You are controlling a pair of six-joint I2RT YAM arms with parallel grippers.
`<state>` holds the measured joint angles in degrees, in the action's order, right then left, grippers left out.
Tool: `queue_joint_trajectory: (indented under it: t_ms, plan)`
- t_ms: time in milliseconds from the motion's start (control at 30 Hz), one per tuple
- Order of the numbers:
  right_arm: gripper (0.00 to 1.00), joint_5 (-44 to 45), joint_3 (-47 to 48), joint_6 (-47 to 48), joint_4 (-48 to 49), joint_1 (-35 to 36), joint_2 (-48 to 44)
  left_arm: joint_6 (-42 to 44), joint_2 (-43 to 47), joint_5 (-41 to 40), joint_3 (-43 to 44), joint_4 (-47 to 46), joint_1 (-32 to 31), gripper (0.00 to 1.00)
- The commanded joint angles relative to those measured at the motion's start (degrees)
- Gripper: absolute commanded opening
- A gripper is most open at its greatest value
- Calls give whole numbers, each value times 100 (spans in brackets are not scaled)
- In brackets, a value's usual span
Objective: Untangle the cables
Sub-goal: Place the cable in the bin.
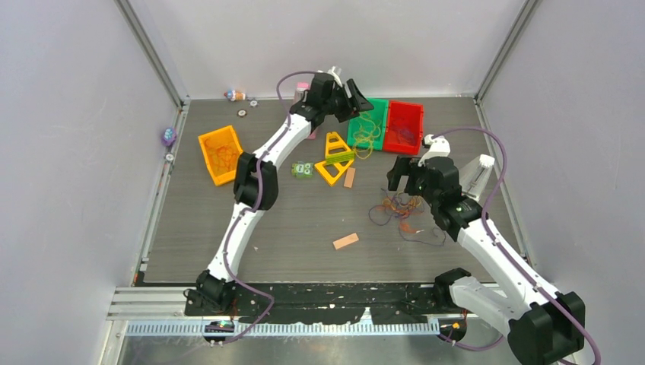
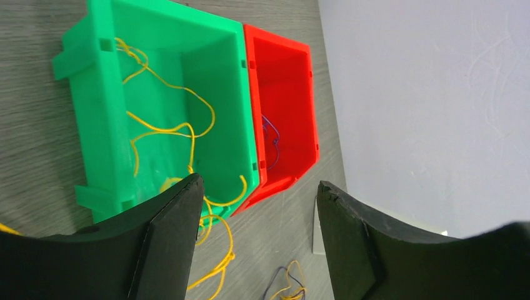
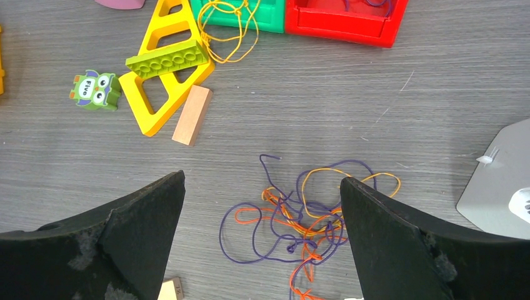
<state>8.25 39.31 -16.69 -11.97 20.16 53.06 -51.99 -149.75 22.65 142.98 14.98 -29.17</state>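
The right gripper (image 3: pixel 262 182) hung wide open and empty over the table (image 1: pixel 304 228). Below it lay the cables (image 3: pixel 294 222), an orange and purple tangle near the right edge with no clear long axis. The left gripper (image 2: pixel 259 187), jaws parted and empty, hovered above the far-edge green bin (image 2: pixel 94 94), which held yellow strands (image 2: pixel 169 128) and touched a red bin (image 2: pixel 294 94).

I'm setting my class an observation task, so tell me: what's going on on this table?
The left arm hangs above the green bin, where yellow cables lie, jaws open and empty. A purple cable lies in the red bin. The right arm hangs over the tangle of orange, yellow and purple strands, jaws open, nothing gripped yet.
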Motion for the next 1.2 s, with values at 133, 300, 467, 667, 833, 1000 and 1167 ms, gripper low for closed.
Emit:
queue_joint_trajectory:
  t_ms: [133,300,467,667,833,1000,1167]
  plan:
    - [98,-30,189,-70,357,-80,467,884,1431,-410,-789,178,8,72]
    - [95,-653,682,-260,383,-91,1621,1472,2869,-449,-2416,206,8,87]
    - [95,-737,1360,-591,657,-86,2663,1864,4956,-1064,-5081,-625,14,99]
    - [95,-630,2231,-1037,786,-91,3941,2163,6925,-1871,-7811,-1046,16,99]
    - [95,-417,2888,-1424,912,-101,4887,2204,8077,-2214,-9465,-1416,21,96]
    - [95,-366,3449,-1567,874,-122,5743,2209,8884,-2459,-10500,-1463,16,95]
    - [97,-326,3883,-1740,823,-135,6234,2328,9506,-2632,-10975,-1403,18,95]
